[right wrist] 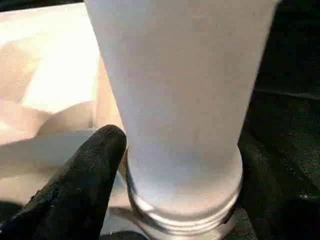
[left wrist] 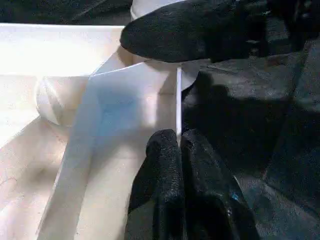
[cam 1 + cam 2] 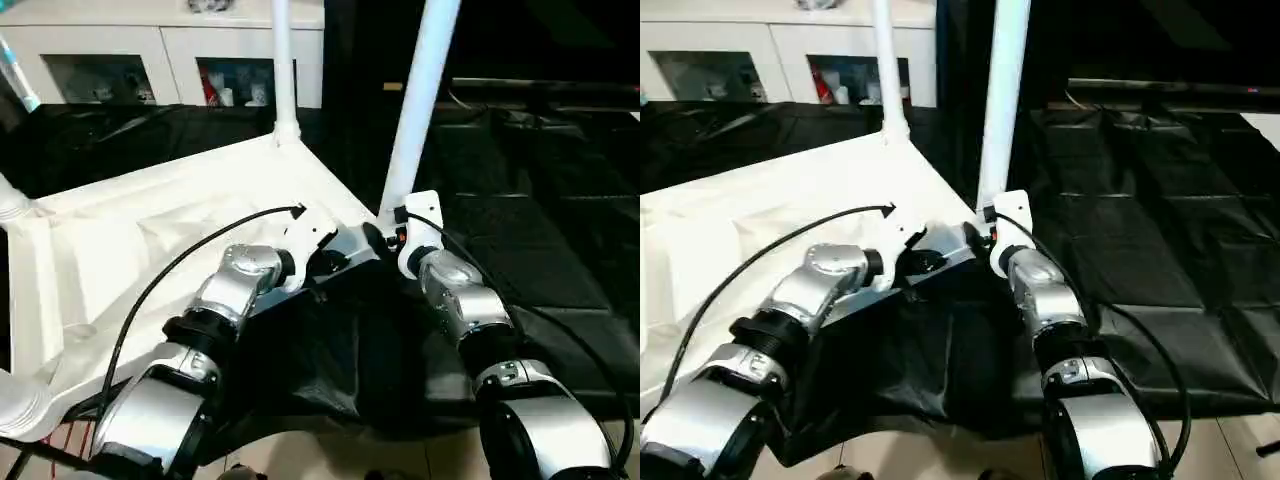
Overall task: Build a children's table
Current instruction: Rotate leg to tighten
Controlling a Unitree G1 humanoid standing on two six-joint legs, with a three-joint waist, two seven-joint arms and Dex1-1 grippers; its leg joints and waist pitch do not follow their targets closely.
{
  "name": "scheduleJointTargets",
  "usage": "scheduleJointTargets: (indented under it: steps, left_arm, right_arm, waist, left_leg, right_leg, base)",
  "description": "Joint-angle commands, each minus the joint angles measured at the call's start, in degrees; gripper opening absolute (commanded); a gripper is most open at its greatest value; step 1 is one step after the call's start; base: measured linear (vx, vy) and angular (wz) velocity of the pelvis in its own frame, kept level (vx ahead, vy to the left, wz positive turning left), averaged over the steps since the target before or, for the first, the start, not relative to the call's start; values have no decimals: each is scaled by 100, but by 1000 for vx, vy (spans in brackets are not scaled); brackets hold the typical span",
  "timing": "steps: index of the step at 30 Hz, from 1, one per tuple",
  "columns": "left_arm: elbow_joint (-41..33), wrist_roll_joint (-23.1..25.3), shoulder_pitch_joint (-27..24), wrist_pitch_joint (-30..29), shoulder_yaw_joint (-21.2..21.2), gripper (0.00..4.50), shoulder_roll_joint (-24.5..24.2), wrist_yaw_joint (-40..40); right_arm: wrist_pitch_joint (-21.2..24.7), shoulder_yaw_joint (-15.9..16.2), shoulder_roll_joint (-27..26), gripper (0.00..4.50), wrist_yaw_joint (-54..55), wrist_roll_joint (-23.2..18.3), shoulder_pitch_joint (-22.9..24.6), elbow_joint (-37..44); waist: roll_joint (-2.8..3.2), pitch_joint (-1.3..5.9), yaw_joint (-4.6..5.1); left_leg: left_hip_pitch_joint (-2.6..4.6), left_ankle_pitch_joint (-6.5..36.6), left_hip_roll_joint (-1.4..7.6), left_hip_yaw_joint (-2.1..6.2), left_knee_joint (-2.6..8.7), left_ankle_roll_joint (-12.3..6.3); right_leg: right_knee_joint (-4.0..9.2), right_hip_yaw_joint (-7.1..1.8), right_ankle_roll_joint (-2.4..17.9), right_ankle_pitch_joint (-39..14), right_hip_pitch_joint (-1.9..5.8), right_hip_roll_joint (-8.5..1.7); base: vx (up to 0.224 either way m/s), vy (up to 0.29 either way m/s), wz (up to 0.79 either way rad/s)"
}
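Note:
The white tabletop (image 3: 150, 240) lies upside down, ribbed side up, on black cloth. One white leg (image 3: 283, 70) stands upright in its far corner. A second leg (image 3: 418, 100) stands in the near right corner. My right gripper (image 1: 182, 165) is around the base of that second leg, just above its collar. My left gripper (image 2: 178, 150) is shut on the thin rim of the tabletop (image 2: 125, 105) next to that corner, both fingers pressed together on the edge. At the left edge another flared white end (image 3: 12, 205) meets a tabletop corner.
A white cabinet (image 3: 160, 60) with glass doors stands behind the tabletop. Black cloth covers the work table to the right. Black cloth (image 3: 340, 360) lies under my forearms, and cables run along both arms.

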State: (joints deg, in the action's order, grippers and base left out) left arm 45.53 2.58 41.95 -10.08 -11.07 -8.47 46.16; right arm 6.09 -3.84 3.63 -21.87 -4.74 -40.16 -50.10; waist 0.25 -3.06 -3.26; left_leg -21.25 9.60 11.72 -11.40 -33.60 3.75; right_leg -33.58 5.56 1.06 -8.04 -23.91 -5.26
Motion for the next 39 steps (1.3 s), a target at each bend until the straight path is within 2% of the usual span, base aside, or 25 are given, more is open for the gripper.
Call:
scheduleJointTargets:
  steps: [1, 5, 7, 8, 9, 11, 12, 16, 21, 22, 26, 27, 33, 39]
  left_arm:
    - [-490, -285, -15, 404, -42, 0, 91, 411]
    - [-693, -404, -176, 450, -90, 0, -83, 926]
    - [-772, -440, -233, 414, -111, 0, -155, 1113]
    - [-828, -455, -279, 425, -141, 0, -223, 1274]
    - [-855, -459, -302, 447, -161, 0, -260, 1356]
    - [-893, -475, -329, 449, -181, 0, -307, 1465]
    - [-1015, -489, -402, 438, -239, 0, -428, 1687]
    - [-1333, -589, -565, 318, -306, 0, -650, 2154]
    - [-1745, -709, -794, 134, -417, 0, -939, 2767]
    - [-1745, -709, -794, 134, -417, 0, -939, 2767]
    - [-1943, -715, -929, 33, -532, 0, -1201, 3049]
    - [-1992, -708, -967, 7, -530, 0, -1243, 3090]
    - [-2121, -722, -1031, -81, -530, 0, -1310, 3135]
    - [-2046, -734, -998, -19, -413, 0, -1155, 2728]
  right_arm:
    - [-3, 462, -89, 399, -848, -109, 32, 184]
    - [-85, 591, 259, 435, -1364, 7, 70, 251]
    - [-109, 644, 416, 443, -1577, 54, 95, 309]
    - [-99, 703, 568, 443, -1827, 75, 133, 391]
    - [-85, 736, 649, 443, -1970, 80, 156, 439]
    - [-66, 781, 759, 443, -2191, 95, 195, 514]
    - [-5, 915, 1036, 443, -2757, 87, 331, 770]
    - [180, 1071, 1465, 443, -3654, -87, 550, 1212]
    - [310, 1153, 1658, 443, -4123, -238, 707, 1543]
    - [310, 1153, 1658, 415, -4123, -238, 707, 1543]
    - [404, 1242, 1764, 388, -4428, -270, 847, 1765]
    - [447, 1264, 1786, 364, -4476, -247, 878, 1827]
    - [526, 1317, 1799, 316, -4537, -283, 921, 1932]
    - [558, 1299, 1599, 275, -4419, -345, 1017, 1992]
  waist:
    - [-47, 427, -25]
    - [-36, 424, -20]
    - [-43, 430, -44]
    - [-37, 430, -77]
    - [-34, 430, -72]
    - [-31, 433, -89]
    - [-33, 431, -116]
    - [-25, 422, -211]
    - [-31, 420, -217]
    - [-25, 418, -209]
    - [-35, 421, -201]
    - [-35, 416, -191]
    - [-42, 396, -184]
    - [-53, 402, -185]
  left_leg:
    - [63, 1321, 131, 84, 356, -362]
    - [73, 1336, 143, 81, 355, -336]
    - [62, 1236, 156, 73, 348, -380]
    - [85, 1221, 165, 68, 347, -379]
    - [62, 1198, 155, 61, 341, -398]
    - [71, 1205, 167, 62, 345, -408]
    - [71, 1212, 172, 63, 342, -410]
    - [87, 1311, 182, 53, 341, -410]
    - [81, 1347, 193, 71, 357, -342]
    - [81, 1369, 193, 70, 360, -336]
    - [65, 1327, 187, 75, 357, -328]
    - [68, 1343, 189, 72, 359, -322]
    - [78, 1502, 178, 78, 361, -238]
    - [82, 1455, 177, 79, 362, -226]
  right_leg:
    - [388, -256, 1122, -1715, 359, -328]
    - [385, -267, 1161, -1709, 342, -328]
    - [354, -272, 1222, -1507, 355, -327]
    - [359, -271, 1233, -1469, 350, -319]
    - [333, -273, 1242, -1416, 351, -311]
    - [330, -268, 1255, -1389, 348, -311]
    - [332, -267, 1243, -1402, 356, -313]
    - [358, -272, 1185, -1606, 341, -319]
    - [357, -272, 1144, -1728, 335, -326]
    - [353, -270, 1153, -1733, 325, -315]
    - [335, -272, 1159, -1675, 336, -315]
    - [347, -271, 1158, -1715, 327, -314]
    - [385, -273, 1040, -2086, 311, -320]
    - [382, -279, 1013, -2050, 304, -317]
  base:
    - [0, 0, 0]
    - [0, 0, 0]
    - [0, 0, 0]
    - [0, 0, 0]
    - [0, 0, 0]
    - [0, 0, 0]
    - [0, 0, 0]
    - [0, 0, 0]
    - [0, 0, 0]
    - [0, 0, 0]
    - [0, 0, 0]
    - [0, 0, 0]
    - [0, 0, 0]
    - [0, 0, 0]
